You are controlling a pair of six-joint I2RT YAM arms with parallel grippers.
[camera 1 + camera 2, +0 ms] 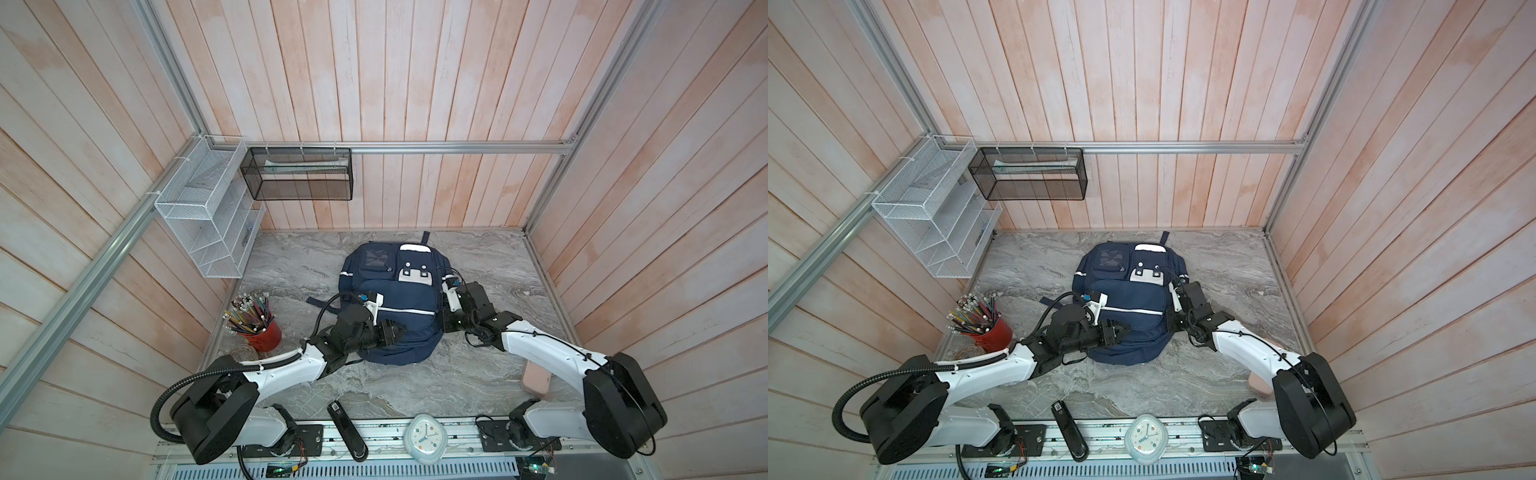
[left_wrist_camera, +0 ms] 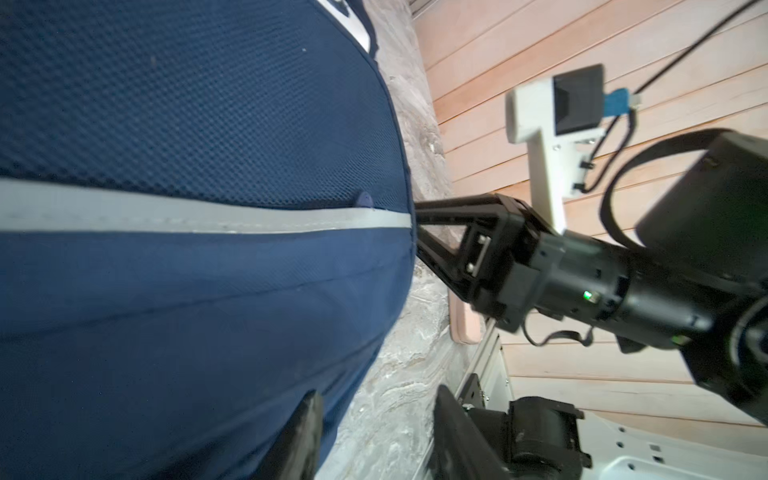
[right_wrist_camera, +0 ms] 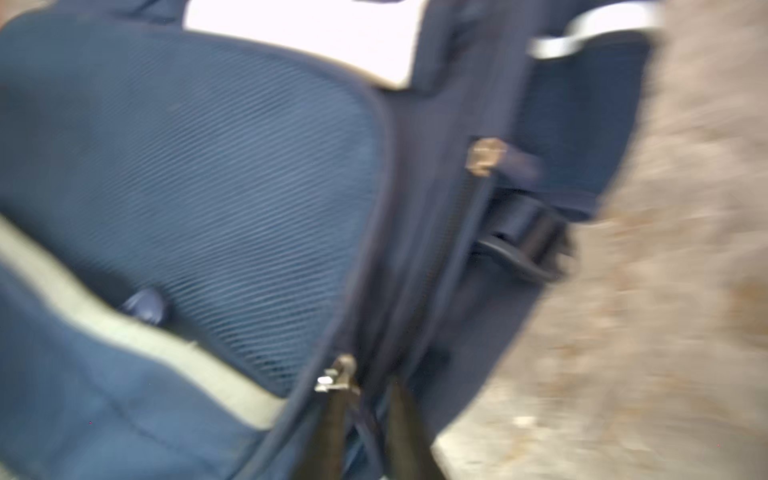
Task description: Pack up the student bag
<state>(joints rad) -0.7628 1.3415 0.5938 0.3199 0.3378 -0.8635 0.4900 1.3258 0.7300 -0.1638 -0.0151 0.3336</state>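
1 bag [image 1: 399, 297], 2 racks [image 1: 183, 203] [image 1: 299, 192], 1 clk [image 1: 424, 437]

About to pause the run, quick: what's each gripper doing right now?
left gripper: open, jaws apart over the student bag, holding nothing.
right gripper: open, fingers spread at the bag's side, nothing clearly gripped.

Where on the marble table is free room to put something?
Free: the strip between the student bag and the stapler and clock in front; also the far corners beside the bag. Crowded: the left edge by the pencil pot.

student bag [image 1: 407, 297]: navy cloth, matt, w/ mesh-weave front. tabletop [image 1: 478, 257]: marble-look, smooth. walls [image 1: 415, 83]: wood planks, matt.
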